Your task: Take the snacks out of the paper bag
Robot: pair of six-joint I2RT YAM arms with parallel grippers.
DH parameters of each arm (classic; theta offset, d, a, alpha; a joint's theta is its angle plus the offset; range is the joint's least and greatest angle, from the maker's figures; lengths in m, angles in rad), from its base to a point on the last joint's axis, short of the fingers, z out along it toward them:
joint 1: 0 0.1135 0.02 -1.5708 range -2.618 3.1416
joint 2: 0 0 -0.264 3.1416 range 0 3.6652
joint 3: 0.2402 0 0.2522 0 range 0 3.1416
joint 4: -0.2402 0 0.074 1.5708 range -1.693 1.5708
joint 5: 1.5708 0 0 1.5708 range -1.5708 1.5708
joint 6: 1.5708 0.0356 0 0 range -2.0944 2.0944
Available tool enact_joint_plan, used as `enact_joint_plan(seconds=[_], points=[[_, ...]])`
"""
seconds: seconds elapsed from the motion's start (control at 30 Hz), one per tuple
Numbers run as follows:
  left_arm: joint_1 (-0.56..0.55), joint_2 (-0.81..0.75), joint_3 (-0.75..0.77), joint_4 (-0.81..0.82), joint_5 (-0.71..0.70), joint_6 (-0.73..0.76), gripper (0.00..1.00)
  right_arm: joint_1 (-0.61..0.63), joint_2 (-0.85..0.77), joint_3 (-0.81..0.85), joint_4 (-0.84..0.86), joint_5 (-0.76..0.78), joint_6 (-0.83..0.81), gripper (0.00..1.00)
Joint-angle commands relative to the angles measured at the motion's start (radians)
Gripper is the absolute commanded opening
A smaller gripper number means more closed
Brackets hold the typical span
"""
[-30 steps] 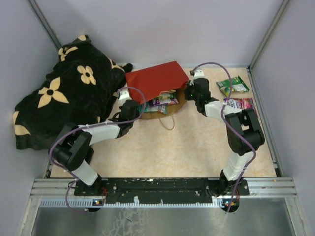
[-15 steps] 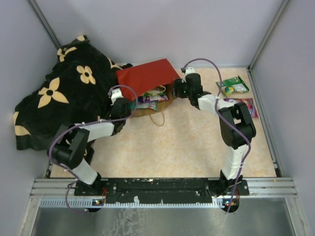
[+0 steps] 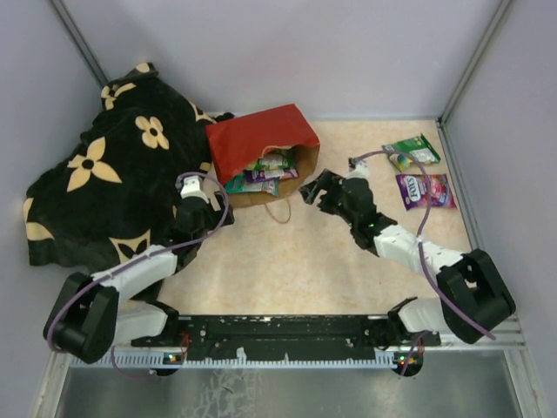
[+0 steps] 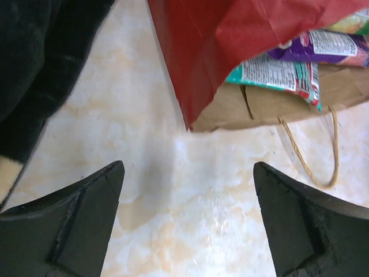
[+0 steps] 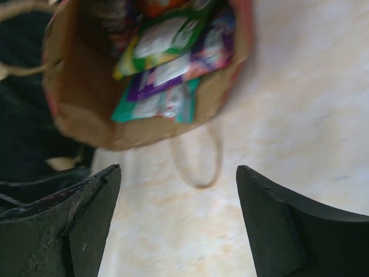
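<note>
Table [image 3: 287,261] bears a green packet [image 3: 412,152] and purple packet [image 3: 425,190], seen only overhead.

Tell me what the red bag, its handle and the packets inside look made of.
Paper bag: matte red paper over brown kraft, going by the sharp creases and dull brown inside. Handle: thin tan cord, possibly twisted paper or twine. Snack packets: glossy printed plastic or foil film, shiny and crinkled.

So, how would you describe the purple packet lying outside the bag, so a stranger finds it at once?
Start at the red paper bag lying on its side far back on the table, then look toward the right edge. Two packets lie there; the purple packet is the nearer one, with the green packet beyond it.
</note>
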Motion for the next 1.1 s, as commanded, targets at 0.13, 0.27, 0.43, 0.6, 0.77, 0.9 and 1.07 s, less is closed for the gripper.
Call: enact_joint_plan(seconds=[0.13, 0.27, 0.43, 0.6, 0.77, 0.9, 1.07], points=[[0.002, -0.299, -0.148, -0.158, 0.140, -0.078, 1.00, 0.210, 0.243, 0.038, 0.471, 0.159, 0.562, 0.90], [0.002, -0.395, -0.180, -0.209, 0.263, -0.124, 1.00, 0.218, 0.439, 0.138, 0.579, 0.232, 0.702, 0.88], [0.002, -0.457, -0.157, -0.329, 0.342, -0.150, 1.00, 0.218, 0.634, 0.282, 0.631, 0.308, 0.824, 0.78], [0.002, -0.523, -0.150, -0.416, 0.339, -0.138, 1.00, 0.218, 0.763, 0.423, 0.589, 0.387, 0.866, 0.70], [0.002, -0.560, -0.152, -0.447, 0.335, -0.129, 1.00, 0.203, 0.814, 0.493, 0.509, 0.440, 0.898, 0.64], [0.001, -0.555, -0.157, -0.447, 0.334, -0.125, 1.00, 0.193, 0.860, 0.546, 0.461, 0.445, 0.907, 0.60], [0.002, -0.552, -0.155, -0.457, 0.342, -0.123, 1.00, 0.189, 0.908, 0.617, 0.368, 0.436, 0.912, 0.55]])
